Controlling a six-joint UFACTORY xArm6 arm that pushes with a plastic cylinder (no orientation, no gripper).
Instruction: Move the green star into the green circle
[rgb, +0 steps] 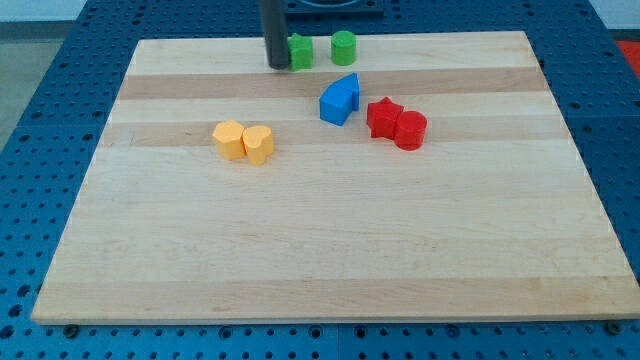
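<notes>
The green star (300, 51) lies near the top edge of the wooden board (330, 250), partly hidden by my rod. The green circle (344, 46) stands just to its right, a small gap apart. My tip (277, 66) is down on the board, touching the star's left side. The rod rises out of the view's top.
Two blue blocks (340, 100) sit together below the green ones. A red star (382, 117) and a red cylinder (410, 130) touch to their right. A yellow hexagon (229, 139) and a second yellow block (258, 144) touch at the left middle.
</notes>
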